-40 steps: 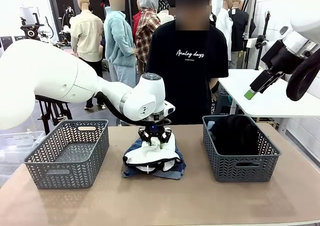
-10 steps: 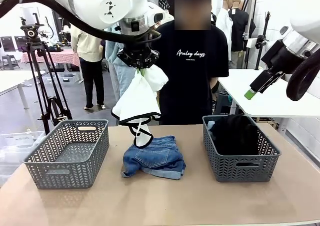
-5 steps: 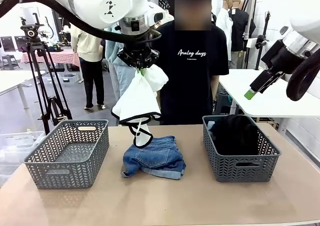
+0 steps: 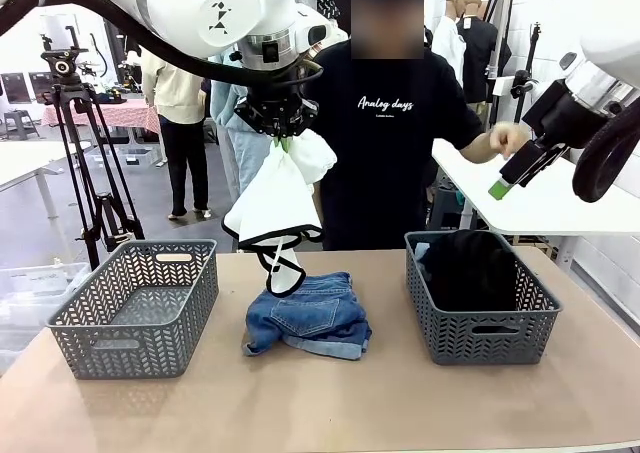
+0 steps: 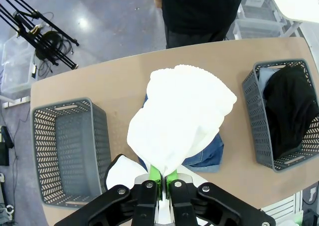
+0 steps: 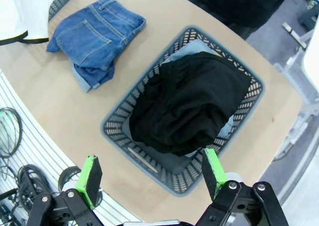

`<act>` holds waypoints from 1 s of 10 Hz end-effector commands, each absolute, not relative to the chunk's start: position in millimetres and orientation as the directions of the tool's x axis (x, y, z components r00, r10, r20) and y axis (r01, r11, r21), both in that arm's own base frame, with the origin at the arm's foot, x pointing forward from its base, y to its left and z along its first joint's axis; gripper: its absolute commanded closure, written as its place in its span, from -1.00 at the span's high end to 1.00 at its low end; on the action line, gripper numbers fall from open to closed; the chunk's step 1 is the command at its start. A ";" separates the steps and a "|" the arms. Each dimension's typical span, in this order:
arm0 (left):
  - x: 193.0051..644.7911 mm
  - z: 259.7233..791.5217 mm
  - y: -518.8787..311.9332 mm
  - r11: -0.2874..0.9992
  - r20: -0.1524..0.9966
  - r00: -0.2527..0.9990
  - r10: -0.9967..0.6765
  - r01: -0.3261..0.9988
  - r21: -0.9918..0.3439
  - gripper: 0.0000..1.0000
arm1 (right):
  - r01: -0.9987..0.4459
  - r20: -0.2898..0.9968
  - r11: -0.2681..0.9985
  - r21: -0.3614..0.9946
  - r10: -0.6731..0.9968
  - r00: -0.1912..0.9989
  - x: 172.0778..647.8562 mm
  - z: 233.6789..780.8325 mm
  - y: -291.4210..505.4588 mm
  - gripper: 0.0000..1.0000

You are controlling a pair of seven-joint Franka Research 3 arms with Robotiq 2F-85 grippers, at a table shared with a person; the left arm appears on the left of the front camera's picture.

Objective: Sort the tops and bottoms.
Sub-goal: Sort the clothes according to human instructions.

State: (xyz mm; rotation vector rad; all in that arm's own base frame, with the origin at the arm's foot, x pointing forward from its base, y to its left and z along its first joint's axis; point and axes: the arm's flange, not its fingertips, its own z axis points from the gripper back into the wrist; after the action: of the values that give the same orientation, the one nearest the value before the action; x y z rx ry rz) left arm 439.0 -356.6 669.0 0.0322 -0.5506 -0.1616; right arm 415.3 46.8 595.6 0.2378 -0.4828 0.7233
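High above the table's middle, my left gripper [image 4: 284, 136] is shut on the plain white top [image 4: 279, 199], which hangs from it over the blue denim shorts [image 4: 309, 316]. From the left wrist, the pads [image 5: 155, 175] pinch the white top [image 5: 182, 113], and the shorts [image 5: 208, 153] peek out below it. The bulky black top [image 4: 470, 261] fills the right grey basket [image 4: 484, 343]. Up at the right, my right gripper [image 4: 514, 169] stands open and holds nothing. In its own view, the right gripper [image 6: 152, 173] looks down on the black top [image 6: 192, 106] and the shorts [image 6: 94, 39].
An empty grey basket [image 4: 132, 338] stands at the table's left. The person stands at the far edge and stretches a hand [image 4: 506, 138] toward the white side table [image 4: 530, 208], close to my right gripper. A tripod [image 4: 85, 148] stands behind the left basket.
Earlier my left gripper gripped the white top on the pile and lifted it high. In the last second both arms stay still; the person's arm has reached out to the right.
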 end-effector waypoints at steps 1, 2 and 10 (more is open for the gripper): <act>439.2 671.5 -354.3 0.987 0.525 0.836 -0.157 0.144 0.067 -1.00 | -0.682 0.490 0.730 0.038 0.582 0.650 414.2 594.6 46.3 1.00; 439.2 671.5 -354.3 0.987 0.525 0.836 -0.157 0.144 0.067 -1.00 | -0.682 0.490 0.730 0.038 0.582 0.650 414.2 594.6 46.3 1.00; 439.2 671.5 -354.3 0.987 0.525 0.836 -0.157 0.144 0.067 -1.00 | -0.682 0.490 0.730 0.038 0.582 0.650 414.2 594.6 46.3 1.00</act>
State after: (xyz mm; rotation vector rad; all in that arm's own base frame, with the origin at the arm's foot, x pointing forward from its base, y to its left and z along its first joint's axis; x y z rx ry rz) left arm 439.0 -356.7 669.0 0.0320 -0.5507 -0.1618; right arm 415.3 46.8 595.7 0.2378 -0.4828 0.7233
